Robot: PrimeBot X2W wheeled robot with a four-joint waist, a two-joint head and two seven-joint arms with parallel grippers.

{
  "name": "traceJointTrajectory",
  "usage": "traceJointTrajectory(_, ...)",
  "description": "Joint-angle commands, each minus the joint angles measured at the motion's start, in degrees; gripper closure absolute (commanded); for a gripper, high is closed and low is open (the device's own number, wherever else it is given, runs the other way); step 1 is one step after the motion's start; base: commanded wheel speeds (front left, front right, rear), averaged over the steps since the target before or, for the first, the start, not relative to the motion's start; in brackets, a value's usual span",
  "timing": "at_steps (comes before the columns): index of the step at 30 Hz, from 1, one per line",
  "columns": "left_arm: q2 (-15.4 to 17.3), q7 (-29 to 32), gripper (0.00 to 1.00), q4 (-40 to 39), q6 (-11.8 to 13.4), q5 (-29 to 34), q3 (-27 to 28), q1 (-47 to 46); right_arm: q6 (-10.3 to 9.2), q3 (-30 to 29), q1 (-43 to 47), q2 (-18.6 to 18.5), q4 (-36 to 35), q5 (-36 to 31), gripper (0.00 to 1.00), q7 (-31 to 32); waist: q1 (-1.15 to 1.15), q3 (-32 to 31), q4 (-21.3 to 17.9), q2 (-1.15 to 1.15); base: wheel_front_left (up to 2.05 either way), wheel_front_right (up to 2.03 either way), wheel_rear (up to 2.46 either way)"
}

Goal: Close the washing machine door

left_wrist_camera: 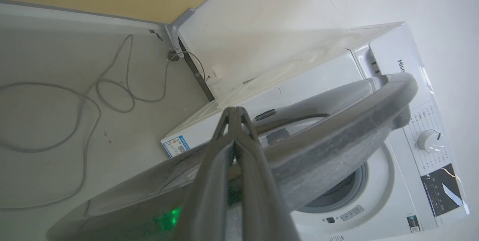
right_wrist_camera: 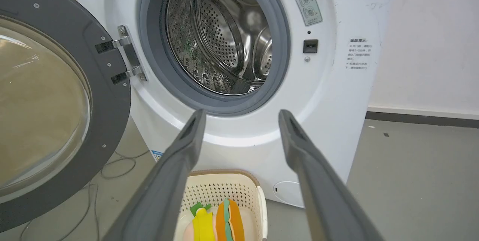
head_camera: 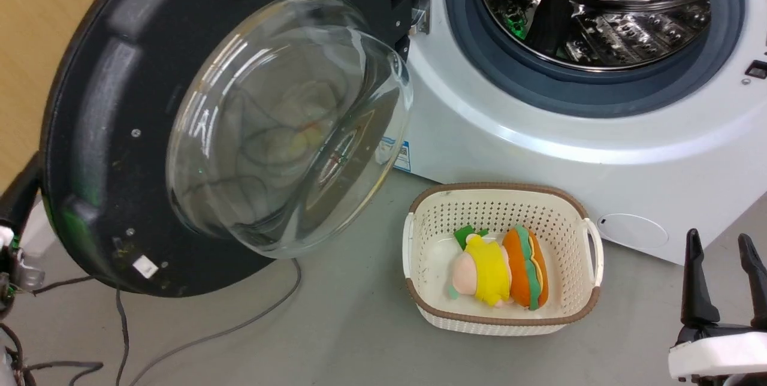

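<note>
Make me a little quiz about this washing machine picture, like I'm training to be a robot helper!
1. True or false: the washing machine door is closed.
2. The left claw is shut. The right claw is: A) open, holding nothing B) shut on a toy.
3. What holds the two plush toys on the floor?
Key: 1 false, it stands wide open; 2 A; 3 the cream basket.
</note>
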Motion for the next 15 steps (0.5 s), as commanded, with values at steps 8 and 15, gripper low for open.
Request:
traceJointTrajectory(8,-1.2,6.8,1.00,-5.8,-0.9,-8.8,-3.3,5.9,0.04,-1.6,-0.8,0.2,-0.2,0.6,0.00,-1.5,0.00,0.6,1.5,0.00,0.00,0.00,0.00)
traceJointTrajectory(15,-3.6,12.1,1.00,-14.5,-1.3,-14.6,-9.0,12.1,0.04,-2.5,-0.9,0.2,0.2,1.1,0.00,-2.3,0.00,0.7,3.2,0.00,0.00,0.00,0.00)
